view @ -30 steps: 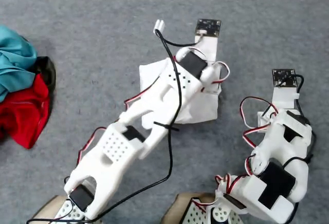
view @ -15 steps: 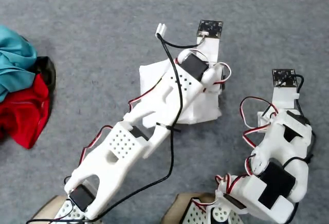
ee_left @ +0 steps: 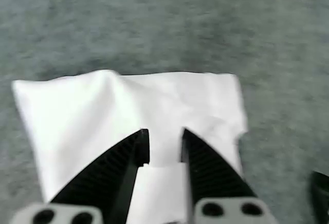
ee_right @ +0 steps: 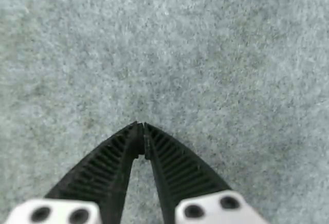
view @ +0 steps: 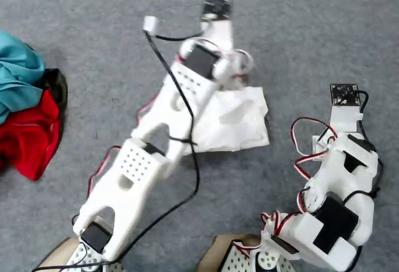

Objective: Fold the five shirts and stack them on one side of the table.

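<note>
I see the left arm stretched far out over the folded white fabric shirt (view: 240,122), left tool (ee_left: 164,140) slightly open, empty; right arm folded back, right tool (ee_right: 141,130) closed, empty.

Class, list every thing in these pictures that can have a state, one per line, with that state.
white shirt: folded, lying flat on the table.
teal shirt: unfolded, crumpled in a heap.
black shirt: unfolded, crumpled between teal and red.
red shirt: unfolded, crumpled.
left pincer: open, over the white shirt.
right pincer: shut, empty, over bare table.
</note>
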Robot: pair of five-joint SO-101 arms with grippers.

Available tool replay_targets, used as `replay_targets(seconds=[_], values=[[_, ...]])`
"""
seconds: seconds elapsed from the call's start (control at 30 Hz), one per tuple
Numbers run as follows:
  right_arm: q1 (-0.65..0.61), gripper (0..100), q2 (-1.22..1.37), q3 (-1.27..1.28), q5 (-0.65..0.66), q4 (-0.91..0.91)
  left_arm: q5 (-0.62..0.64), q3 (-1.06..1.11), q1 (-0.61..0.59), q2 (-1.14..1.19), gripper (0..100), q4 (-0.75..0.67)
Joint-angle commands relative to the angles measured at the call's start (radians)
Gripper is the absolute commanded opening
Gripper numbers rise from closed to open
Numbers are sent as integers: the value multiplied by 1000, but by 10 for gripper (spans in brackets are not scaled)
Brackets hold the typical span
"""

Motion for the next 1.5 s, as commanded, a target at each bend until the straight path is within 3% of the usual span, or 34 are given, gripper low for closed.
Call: replay_targets(seconds=[0.0, 0.2, 0.43, 0.83, 1.27, 1.37, 1.47], values=[[8, 9, -2, -44, -2, -20, -44, 173, -51, -16, 27, 14], [8, 9, -2, -44, -2, -20, -69, 402, -49, -65, 19, 14], [8, 9, -2, -45, -2, -20, -86, 446, 21, -133, 19, -11], [8, 9, -2, -45, -2, -20, -77, 446, 87, -8, 19, -400], [8, 9, -2, -45, -2, -20, 132, 278, 35, 12, 21, -675], [8, 9, -1, -45, -2, -20, 132, 276, 8, 10, 21, -669], [8, 9, -1, -45, -2, -20, 126, 241, -29, 1, 19, -565]])
